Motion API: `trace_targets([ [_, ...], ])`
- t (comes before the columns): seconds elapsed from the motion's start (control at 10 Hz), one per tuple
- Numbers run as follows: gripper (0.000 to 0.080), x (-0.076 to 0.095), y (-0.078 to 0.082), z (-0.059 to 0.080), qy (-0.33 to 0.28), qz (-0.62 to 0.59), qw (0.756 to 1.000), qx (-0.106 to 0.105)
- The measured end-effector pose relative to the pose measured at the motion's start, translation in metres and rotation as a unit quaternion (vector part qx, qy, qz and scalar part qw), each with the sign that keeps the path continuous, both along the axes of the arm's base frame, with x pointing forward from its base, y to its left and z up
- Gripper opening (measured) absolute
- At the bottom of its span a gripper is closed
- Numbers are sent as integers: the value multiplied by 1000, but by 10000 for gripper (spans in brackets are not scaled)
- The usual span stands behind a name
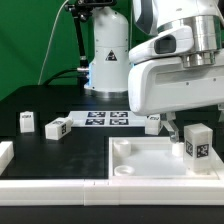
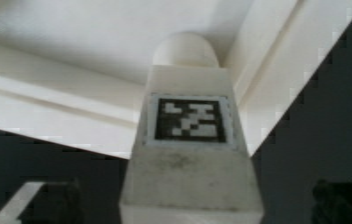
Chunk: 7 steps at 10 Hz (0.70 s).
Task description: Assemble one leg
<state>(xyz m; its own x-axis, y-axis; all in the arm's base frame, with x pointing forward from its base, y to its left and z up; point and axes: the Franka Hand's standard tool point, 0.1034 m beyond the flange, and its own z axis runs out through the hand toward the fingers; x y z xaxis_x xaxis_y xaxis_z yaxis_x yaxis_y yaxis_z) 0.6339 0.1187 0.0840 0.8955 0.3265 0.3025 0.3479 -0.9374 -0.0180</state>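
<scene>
Gripper [image 1: 190, 128] hangs over the tray-like piece in the exterior view, and most of it is hidden behind the white arm housing. I see one dark finger tip just beside the leg [image 1: 197, 142], which stands upright below the hand at a corner of the large white tray piece [image 1: 140, 165]. I read the jaws as spread wide and holding nothing, since the leg stands on its own. Three more legs [image 1: 25, 123] [image 1: 56, 127] [image 1: 153, 122] sit well apart from the gripper on the black table [image 1: 60, 150], near the marker board [image 1: 105, 119].

Wrist view: the leg [image 2: 191, 150] fills the centre, tag facing the camera, rounded top end pointing into the tray corner [image 2: 244, 60]. Both fingers [image 2: 31, 203] show at the frame edge, one on each side of the leg and clear of it with dark gaps between. That confirms wide open and empty.

Risks from here, as I judge them:
- I cannot tell whether the leg is fully seated in its socket. If it is only resting there, any nudge tips it.
- Fingers flank the leg closely, so a sideways retreat would clip it. A straight lift looks safer.
- The leg may need turning to lock. A skewed re-grip could jam it.
</scene>
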Motion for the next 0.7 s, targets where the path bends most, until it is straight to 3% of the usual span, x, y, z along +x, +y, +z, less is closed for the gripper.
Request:
trace_targets([
  [0.4, 649, 0, -4, 0, 15, -1, 1000, -3],
  [0.7, 649, -5, -1, 1, 134, 6, 991, -19],
])
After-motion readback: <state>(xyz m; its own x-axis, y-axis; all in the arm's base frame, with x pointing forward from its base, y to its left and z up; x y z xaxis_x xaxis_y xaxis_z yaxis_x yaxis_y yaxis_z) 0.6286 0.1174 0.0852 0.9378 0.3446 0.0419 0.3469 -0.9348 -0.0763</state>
